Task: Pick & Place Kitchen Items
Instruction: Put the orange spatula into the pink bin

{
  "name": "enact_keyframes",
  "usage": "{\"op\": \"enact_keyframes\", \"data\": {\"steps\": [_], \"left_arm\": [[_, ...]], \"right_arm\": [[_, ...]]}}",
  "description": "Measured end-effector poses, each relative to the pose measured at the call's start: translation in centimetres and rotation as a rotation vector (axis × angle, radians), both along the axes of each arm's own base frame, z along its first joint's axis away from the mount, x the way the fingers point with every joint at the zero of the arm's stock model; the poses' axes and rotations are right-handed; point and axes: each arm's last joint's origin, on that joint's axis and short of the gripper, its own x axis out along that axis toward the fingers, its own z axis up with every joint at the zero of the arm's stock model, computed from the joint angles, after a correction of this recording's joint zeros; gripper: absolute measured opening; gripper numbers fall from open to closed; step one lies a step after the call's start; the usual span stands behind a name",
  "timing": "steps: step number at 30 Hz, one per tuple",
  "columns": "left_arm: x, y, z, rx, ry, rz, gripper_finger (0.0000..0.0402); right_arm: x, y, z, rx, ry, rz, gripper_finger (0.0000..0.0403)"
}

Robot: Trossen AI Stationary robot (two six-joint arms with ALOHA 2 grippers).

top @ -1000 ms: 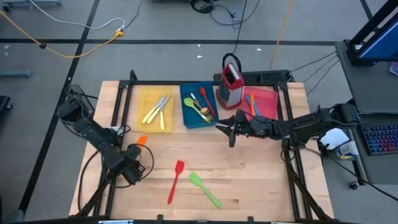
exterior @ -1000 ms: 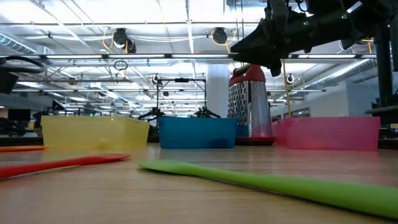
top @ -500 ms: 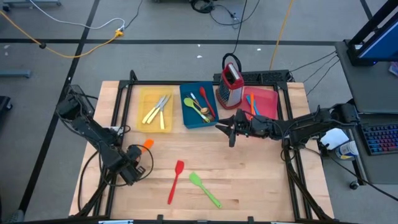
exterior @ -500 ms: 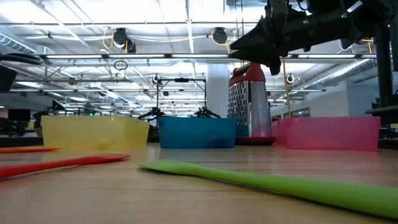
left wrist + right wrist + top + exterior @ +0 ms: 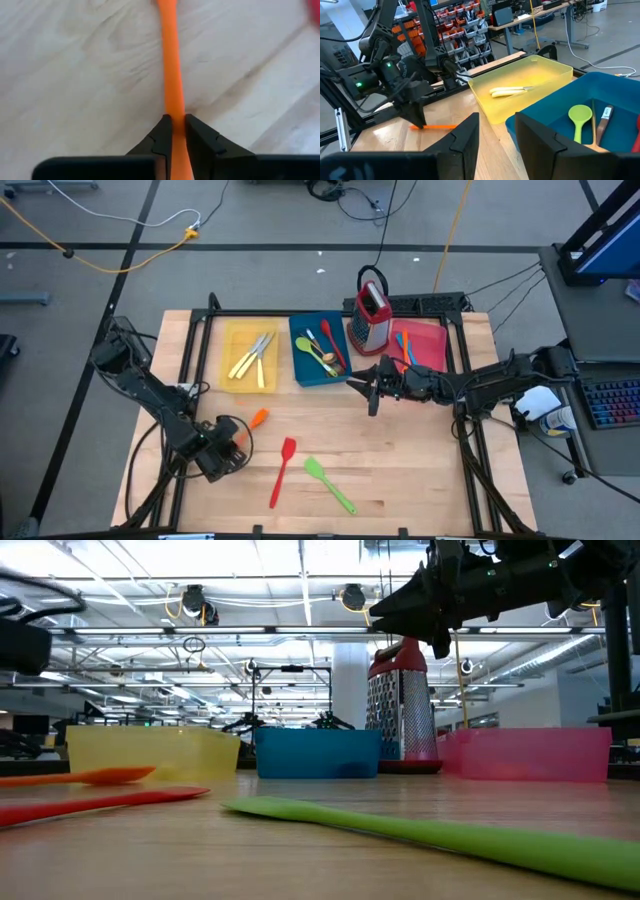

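Note:
My left gripper [image 5: 235,438] is at the near left of the table, shut on an orange utensil [image 5: 257,419]. The utensil's free end points toward the far right. A red spatula [image 5: 283,470] and a green spatula [image 5: 328,484] lie flat on the wood near the front. More utensils lie in the yellow tray [image 5: 236,332] and the blue tray [image 5: 303,370]. My right gripper [image 5: 366,388] hangs open above the table in front of the blue tray, with nothing between its fingers [image 5: 470,135]. My left gripper pinches the orange utensil's slim handle [image 5: 172,107] between its two fingers [image 5: 164,131]. The fingers slant down from above, and the handle runs straight out ahead between them. In the low view the utensil [image 5: 90,776] sits low and near level; whether it touches the table I cannot tell.
A pink tray [image 5: 436,358] stands at the far right. A metal grater with a red top [image 5: 372,320] stands between it and the blue tray. Bare wood lies between the trays and the two loose spatulas. The arms' frame rails run along both table sides.
My left gripper has moved a little toward the table's right edge and turned. The orange utensil has gone with it: its free end has swung from the gripper's far side to its far right. My right gripper has stayed where it was.

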Motion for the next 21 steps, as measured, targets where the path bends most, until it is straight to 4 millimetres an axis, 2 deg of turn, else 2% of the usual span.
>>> {"op": "enact_keyframes", "data": {"steps": [6, 15, 21], "left_arm": [[1.3, -0.5, 0.3, -0.025, -0.131, -0.061, 0.0038], [2.1, 0.1, 0.4, 0.042, -0.163, -0.106, 0.0007], [2.2, 0.2, 0.4, 0.059, -0.157, -0.146, 0.0015]], "right_arm": [[0.0, 0.0, 0.0, 0.0, -0.001, 0.0, 0.0115], [0.0, 0.0, 0.1, -0.03, -0.001, 0.009, 0.0114], [1.0, 0.7, -0.8, -0.167, 0.003, 0.216, 0.0114]]}}
